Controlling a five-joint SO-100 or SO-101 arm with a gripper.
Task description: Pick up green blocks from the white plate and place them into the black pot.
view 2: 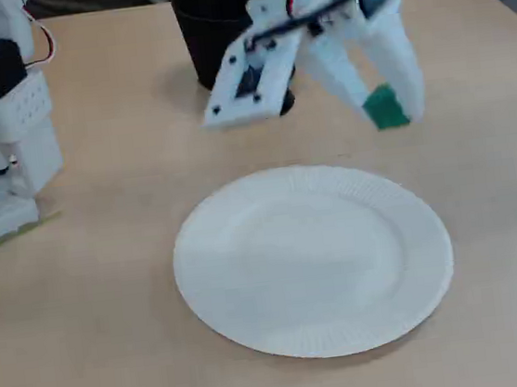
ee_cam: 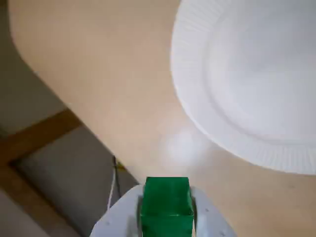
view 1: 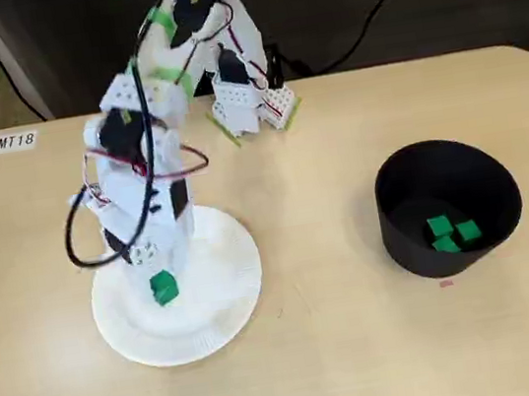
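Well, your claw (view 2: 386,112) is closed on a green block (ee_cam: 166,205), raised near the white plate (view 2: 313,262) on the tan table (view 2: 100,361).

Soft, even indoor light; wrist view blurred close up, white plate (ee_cam: 247,74) washed out.

The plate (view 2: 250,278) is matt ribbed paper, the tabletop (view 1: 369,362) smooth pale wood, the pot (view 1: 401,229) and green block (ee_cam: 167,203) matt, the end effector (view 2: 387,111) white plastic
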